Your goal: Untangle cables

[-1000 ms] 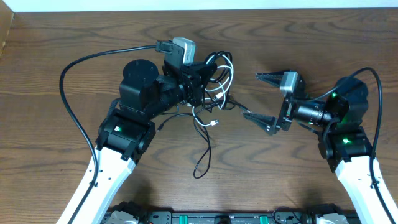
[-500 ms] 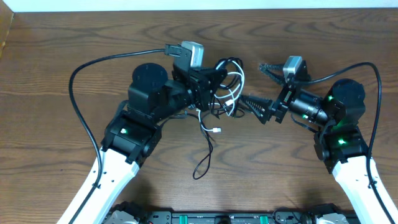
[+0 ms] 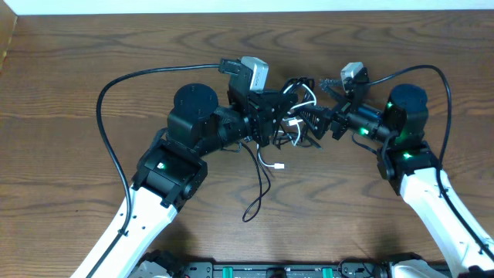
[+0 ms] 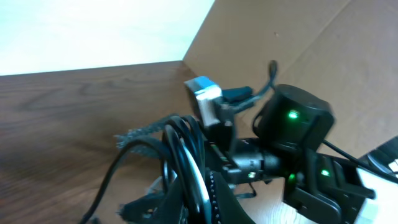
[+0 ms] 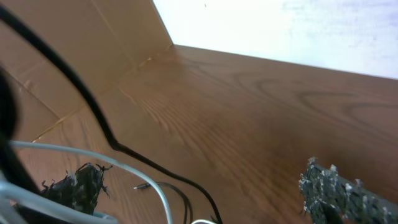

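The cables (image 3: 297, 104) are a knot of thin black loops with one white loop, lifted off the table. My left gripper (image 3: 272, 122) is shut on that bundle. In the left wrist view the black cables (image 4: 186, 168) curl in loops at the left gripper (image 4: 208, 202). One black strand hangs down and trails across the wood (image 3: 252, 205), and a white plug (image 3: 279, 165) dangles beside it. My right gripper (image 3: 318, 102) is open and faces the bundle from the right, its fingers on either side of the loops. In the right wrist view the white cable (image 5: 134, 171) and a black cable (image 5: 118, 148) lie between the right gripper's (image 5: 208, 186) fingertips (image 5: 333, 190).
Thick black arm cables arc over the table at the left (image 3: 108, 89) and at the right (image 3: 446, 89). A cardboard wall (image 3: 8, 35) stands at the table's far left edge. The wooden table (image 3: 93, 46) runs to a white wall at the back.
My left gripper has carried the bundle to the right and slightly up. The right arm has turned and reached farther back, bringing its open fingers around the loops. The trailing strand has been dragged right.
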You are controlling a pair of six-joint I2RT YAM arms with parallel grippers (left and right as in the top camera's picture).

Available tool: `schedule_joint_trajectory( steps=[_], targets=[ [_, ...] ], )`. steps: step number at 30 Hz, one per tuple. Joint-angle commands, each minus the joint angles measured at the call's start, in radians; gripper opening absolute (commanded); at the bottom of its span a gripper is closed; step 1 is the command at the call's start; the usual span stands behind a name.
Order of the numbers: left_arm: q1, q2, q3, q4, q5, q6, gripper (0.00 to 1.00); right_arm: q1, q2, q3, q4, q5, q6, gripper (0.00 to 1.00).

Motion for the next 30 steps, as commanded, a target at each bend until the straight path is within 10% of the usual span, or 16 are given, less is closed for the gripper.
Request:
schedule_joint_trajectory(
  steps=[1,13,30],
  targets=[
    [-0.003,-0.017,0.016,0.017,0.050,-0.008,0.08,0.005,0.025,0.001,-0.009,0.060,0.007,0.99],
    [0.010,-0.046,0.016,0.032,0.050,0.048,0.07,-0.036,0.033,0.001,-0.291,0.515,0.083,0.99],
    [0.243,-0.120,0.016,0.012,0.050,0.049,0.08,-0.181,0.033,0.001,-0.476,0.571,0.090,0.99]
  ],
)
